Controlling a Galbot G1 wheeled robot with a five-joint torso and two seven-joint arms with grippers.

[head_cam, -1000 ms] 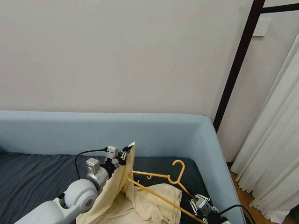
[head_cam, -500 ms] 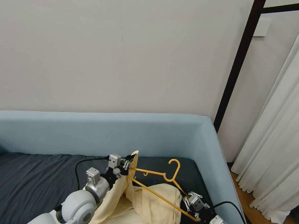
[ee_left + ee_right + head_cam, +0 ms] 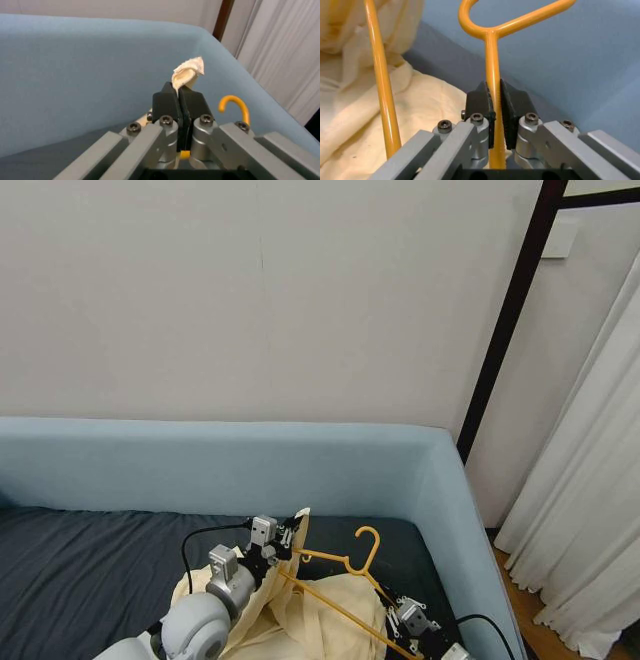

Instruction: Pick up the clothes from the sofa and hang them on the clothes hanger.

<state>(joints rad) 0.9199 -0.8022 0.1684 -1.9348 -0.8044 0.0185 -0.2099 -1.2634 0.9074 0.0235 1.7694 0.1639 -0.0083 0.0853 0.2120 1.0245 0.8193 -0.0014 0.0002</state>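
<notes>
Two grips, left gripper (image 3: 178,98) on cream cloth (image 3: 190,69), right gripper (image 3: 494,98) on hanger (image 3: 491,56)

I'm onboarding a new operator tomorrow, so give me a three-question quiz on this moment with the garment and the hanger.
1. True or false: the left claw is open above the cream garment.
2. What does the right claw grip? A the curtain; B the orange hanger; C the black pole.
3. Fill in: the garment's bulk lies on the ____.
Key: 1 false, it is shut on a corner of the garment; 2 B; 3 sofa.
</notes>
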